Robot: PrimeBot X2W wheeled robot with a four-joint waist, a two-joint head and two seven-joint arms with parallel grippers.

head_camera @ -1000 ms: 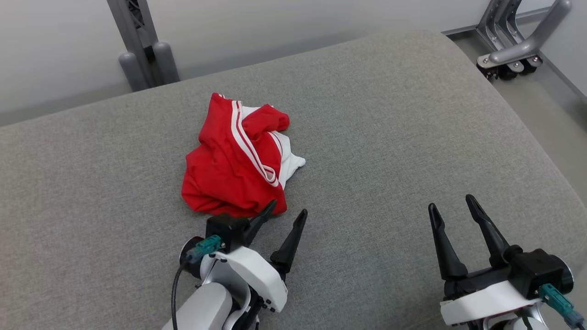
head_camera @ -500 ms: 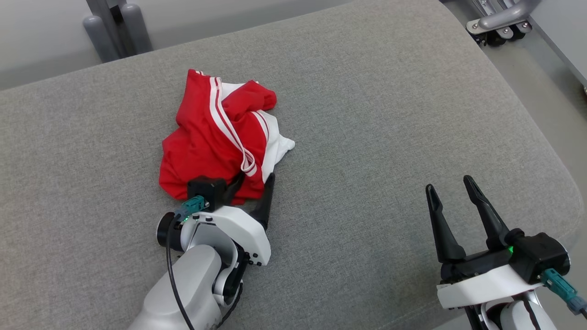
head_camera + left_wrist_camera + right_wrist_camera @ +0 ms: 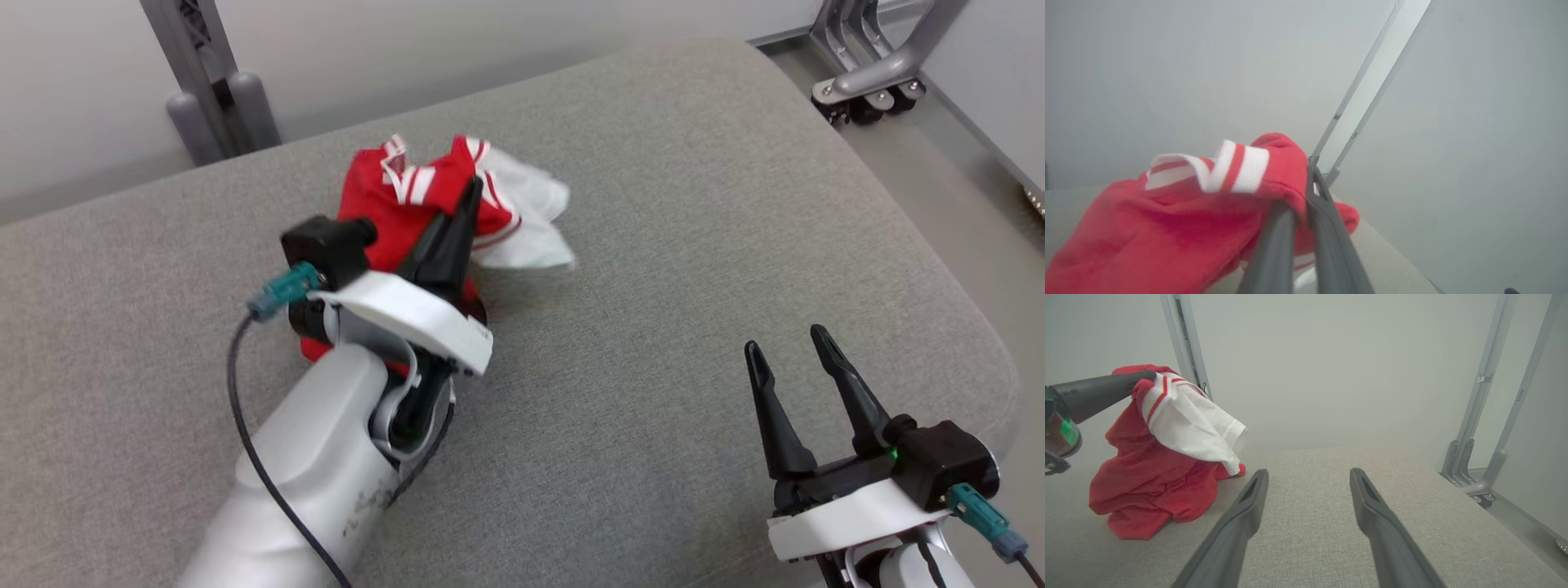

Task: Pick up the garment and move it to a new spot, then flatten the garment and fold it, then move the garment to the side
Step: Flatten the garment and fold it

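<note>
The garment (image 3: 392, 184) is red with white stripes and a white panel, bunched up. My left gripper (image 3: 469, 192) is shut on a fold of it and holds its top above the grey cushion (image 3: 653, 245); the lower red part (image 3: 1143, 490) still rests on the cushion. In the left wrist view the two fingers pinch the red cloth (image 3: 1208, 212) at their tips (image 3: 1310, 171). The white part (image 3: 1188, 424) hangs loose on the right of the bundle. My right gripper (image 3: 784, 347) hovers open near the cushion's front right, with nothing between its fingers (image 3: 1306, 475).
The grey cushion ends in a rounded edge at the right (image 3: 963, 318). A metal post (image 3: 204, 90) stands behind it at the back left, and a wheeled metal stand (image 3: 873, 73) on the floor at the back right. A pale wall runs behind.
My left gripper went from open beside the garment's near edge to shut on it and has lifted it up and away. The head camera shifted. The right gripper stayed open.
</note>
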